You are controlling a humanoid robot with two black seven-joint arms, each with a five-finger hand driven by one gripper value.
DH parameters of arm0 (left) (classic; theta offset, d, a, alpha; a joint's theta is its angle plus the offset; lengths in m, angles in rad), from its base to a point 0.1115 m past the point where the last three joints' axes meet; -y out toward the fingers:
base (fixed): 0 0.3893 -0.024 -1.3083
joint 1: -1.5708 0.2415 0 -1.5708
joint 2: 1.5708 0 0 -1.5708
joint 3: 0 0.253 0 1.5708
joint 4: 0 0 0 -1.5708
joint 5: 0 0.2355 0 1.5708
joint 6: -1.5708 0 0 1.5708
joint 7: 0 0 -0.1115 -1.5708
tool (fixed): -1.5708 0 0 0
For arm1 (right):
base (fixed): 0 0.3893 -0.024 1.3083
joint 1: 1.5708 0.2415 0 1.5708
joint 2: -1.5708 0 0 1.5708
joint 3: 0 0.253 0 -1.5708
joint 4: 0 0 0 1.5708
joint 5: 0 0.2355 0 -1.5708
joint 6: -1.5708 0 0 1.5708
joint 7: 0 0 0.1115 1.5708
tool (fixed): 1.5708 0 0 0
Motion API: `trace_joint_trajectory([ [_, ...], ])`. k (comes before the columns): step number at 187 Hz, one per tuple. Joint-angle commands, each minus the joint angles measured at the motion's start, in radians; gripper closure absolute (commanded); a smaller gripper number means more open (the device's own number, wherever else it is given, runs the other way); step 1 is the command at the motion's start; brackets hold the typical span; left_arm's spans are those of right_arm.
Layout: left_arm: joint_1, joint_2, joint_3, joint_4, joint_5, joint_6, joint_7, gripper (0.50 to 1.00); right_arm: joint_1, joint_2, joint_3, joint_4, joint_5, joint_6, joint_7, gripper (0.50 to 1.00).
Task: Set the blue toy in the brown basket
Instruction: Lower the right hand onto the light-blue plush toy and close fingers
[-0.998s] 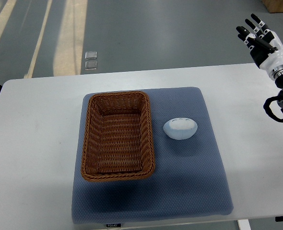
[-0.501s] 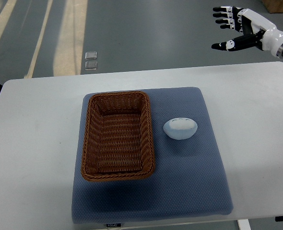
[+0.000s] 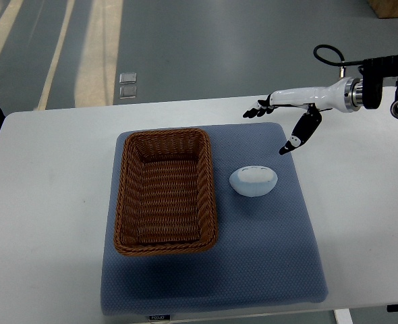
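Reaching our right hand (image 3: pixel 283 121), fingers spread and empty, above the blue toy (image 3: pixel 253 181); next we lower and grasp.

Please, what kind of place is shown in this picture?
Probably a robotics lab or test hall: a plain white table on a bare grey floor, with a staged setup of blue mat, brown basket and pale blue toy, and the right robot hand open above it.

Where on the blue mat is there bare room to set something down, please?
The mat is bare along its near strip below the brown basket, and right of the blue toy. The basket's inside is empty too. The tightest spot is the gap between basket and toy; the open right hand hovers over the far right corner.
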Motion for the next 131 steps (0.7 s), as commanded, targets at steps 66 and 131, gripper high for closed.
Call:
trace_joint_trajectory([
  [66, 0.000, 0.000, 0.000, 0.000, 0.000, 0.000, 0.000, 0.500, -0.020, 0.147, -0.061, -0.056, -0.081, 0.069, -0.005, 0.595],
  [131, 0.000, 0.000, 0.000, 0.000, 0.000, 0.000, 0.000, 0.500, -0.063, 0.191, -0.064, -0.113, -0.104, 0.026, -0.006, 0.607],
])
